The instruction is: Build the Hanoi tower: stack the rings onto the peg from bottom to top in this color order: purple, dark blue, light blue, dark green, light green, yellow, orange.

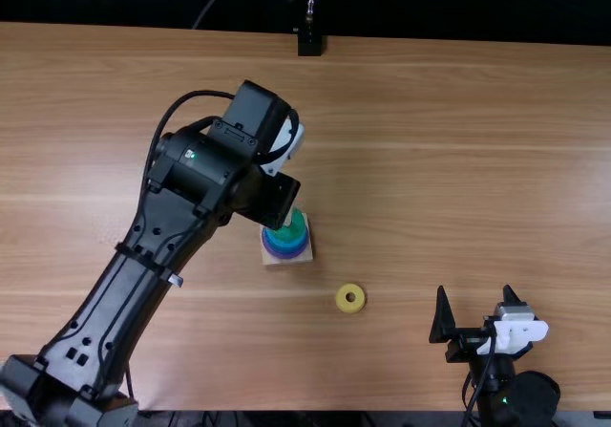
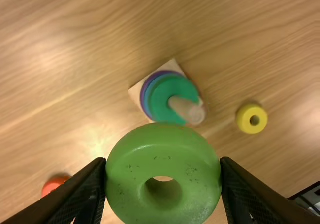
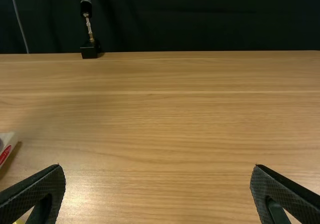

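Note:
In the top view, my left gripper is over the back of the wooden base. The left wrist view has this gripper shut on the light green ring, which is off the peg. Around the peg sit a dark green ring, blue below it and a purple ring at the bottom. The yellow ring lies right of the base. An orange ring is partly behind a left finger. My right gripper stands open at the near right, fingers wide apart.
The left arm stretches diagonally over the table's left half. A small black stand is at the table's far edge. The yellow ring lies between the base and the right gripper.

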Action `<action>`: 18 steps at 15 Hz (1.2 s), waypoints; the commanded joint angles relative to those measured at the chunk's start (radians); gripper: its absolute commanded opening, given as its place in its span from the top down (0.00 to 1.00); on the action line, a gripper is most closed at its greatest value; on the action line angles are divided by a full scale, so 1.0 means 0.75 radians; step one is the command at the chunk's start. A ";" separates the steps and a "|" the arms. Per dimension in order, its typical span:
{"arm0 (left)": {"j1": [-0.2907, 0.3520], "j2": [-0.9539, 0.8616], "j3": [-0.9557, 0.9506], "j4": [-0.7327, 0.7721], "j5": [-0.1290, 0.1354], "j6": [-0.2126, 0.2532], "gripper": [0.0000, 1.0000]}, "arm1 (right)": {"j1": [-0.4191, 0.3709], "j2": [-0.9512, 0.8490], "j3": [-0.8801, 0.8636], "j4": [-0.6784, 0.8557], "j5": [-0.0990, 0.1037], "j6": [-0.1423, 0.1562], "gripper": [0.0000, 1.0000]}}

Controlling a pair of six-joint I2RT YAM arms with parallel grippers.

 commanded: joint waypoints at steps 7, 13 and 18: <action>-0.062 0.110 0.104 0.000 0.006 -0.046 1.00 | -0.017 -0.025 -0.073 -0.112 -0.011 -0.005 0.00; -0.074 0.143 0.102 0.012 0.009 -0.049 1.00 | -0.017 -0.025 -0.073 -0.112 -0.011 -0.005 0.00; -0.079 0.186 0.102 0.022 0.006 -0.049 1.00 | -0.017 -0.025 -0.073 -0.112 -0.011 -0.005 0.00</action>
